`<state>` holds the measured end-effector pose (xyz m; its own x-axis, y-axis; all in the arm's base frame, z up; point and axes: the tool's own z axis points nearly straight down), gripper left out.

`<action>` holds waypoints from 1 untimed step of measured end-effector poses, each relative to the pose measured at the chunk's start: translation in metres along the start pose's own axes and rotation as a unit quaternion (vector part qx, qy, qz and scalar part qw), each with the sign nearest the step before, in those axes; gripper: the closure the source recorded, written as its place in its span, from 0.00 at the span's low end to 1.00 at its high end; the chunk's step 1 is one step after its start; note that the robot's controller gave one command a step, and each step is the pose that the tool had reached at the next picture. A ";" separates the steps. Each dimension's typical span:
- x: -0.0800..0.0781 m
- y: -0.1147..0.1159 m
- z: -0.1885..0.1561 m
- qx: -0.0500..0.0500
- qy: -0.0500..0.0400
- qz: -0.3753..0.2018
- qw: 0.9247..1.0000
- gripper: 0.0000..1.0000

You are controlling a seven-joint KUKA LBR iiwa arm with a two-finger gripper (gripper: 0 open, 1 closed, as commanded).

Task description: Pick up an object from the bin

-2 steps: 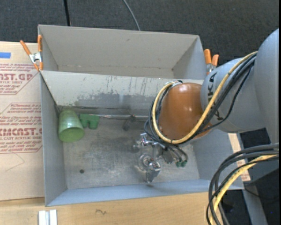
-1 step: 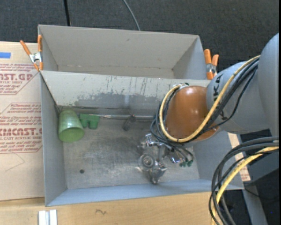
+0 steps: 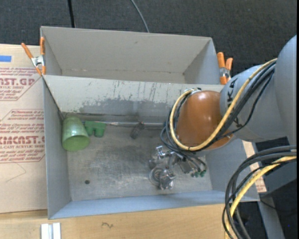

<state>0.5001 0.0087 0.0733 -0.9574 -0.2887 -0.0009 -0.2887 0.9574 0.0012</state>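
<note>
My gripper (image 3: 162,172) is low over the bin floor at the front right, under the arm's orange cover. A pale green cup (image 3: 74,133) lies on its side at the far left of the bin, well away from the gripper. A small darker green piece (image 3: 95,129) lies right beside the cup, touching or nearly touching it. A small dark grey thing (image 3: 135,131) rests near the foot of the back wall, to the upper left of the gripper.
A tiny dark speck (image 3: 87,182) lies on the floor at the front left. The arm and its cables cover the bin's right side. The sloped grey walls close in behind and to the left.
</note>
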 end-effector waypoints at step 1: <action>-0.034 -0.014 -0.182 0.002 -0.005 -0.107 0.994 1.00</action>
